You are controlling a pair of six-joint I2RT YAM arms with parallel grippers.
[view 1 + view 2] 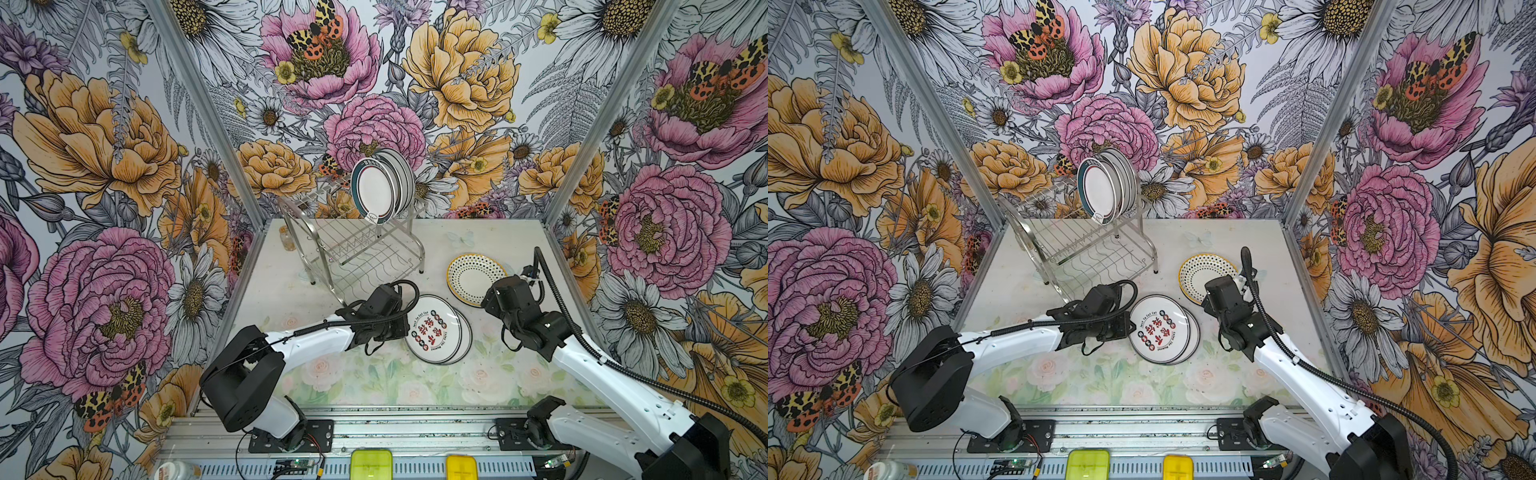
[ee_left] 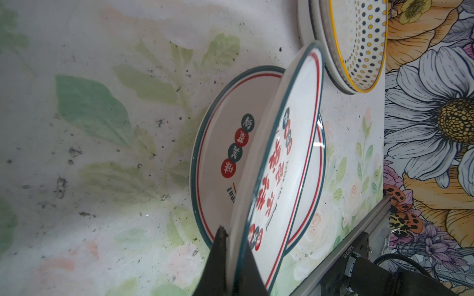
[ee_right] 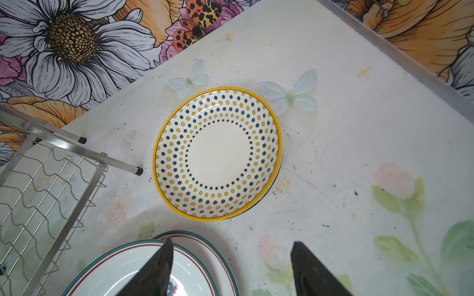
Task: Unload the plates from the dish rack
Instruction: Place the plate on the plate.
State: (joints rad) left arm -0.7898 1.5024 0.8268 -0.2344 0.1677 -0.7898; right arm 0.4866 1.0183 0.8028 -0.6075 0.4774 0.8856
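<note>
Left claw [image 2: 234, 251]: pinched tight on the rim of the red-lettered plate [image 2: 287, 164], holding it tilted over a second teal-rimmed plate [image 2: 218, 143] that lies flat on the table [image 1: 374, 382].
Right claw [image 3: 230, 243]: jaws spread wide with nothing between them, hovering over the table just beside the dotted plate [image 3: 218, 153].
Dotted plate: lying flat, on top of a small stack, near the rack's front right foot.
Dish rack [image 1: 357, 249]: at the back of the table.
Racked plates [image 1: 376, 191]: several standing on edge in the upper tier, bunched at its right end.
</note>
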